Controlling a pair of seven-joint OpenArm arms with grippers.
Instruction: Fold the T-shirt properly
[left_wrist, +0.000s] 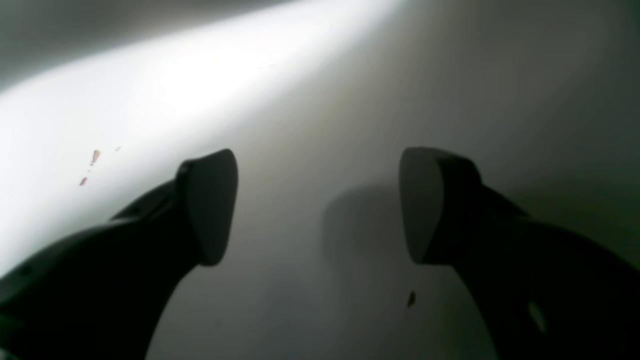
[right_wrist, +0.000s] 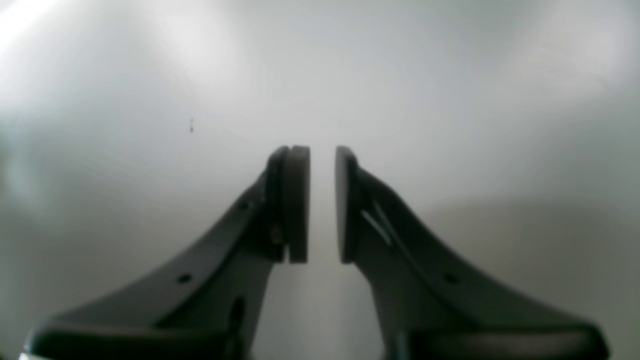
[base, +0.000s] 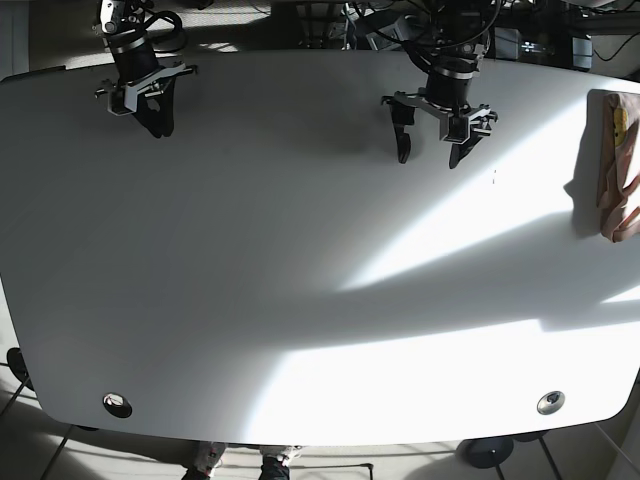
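White oval table: bare across its middle, crossed by bands of sunlight and shadow; metal grommets near both front corners.
Folded pinkish-tan T-shirt: lying at the table's far right edge in the base view, well apart from both arms.
Left gripper: black, fingers spread wide, holding nothing, nearer the shirt.
Right gripper: black, pads close together with a narrow gap, holding nothing, at the opposite back corner.
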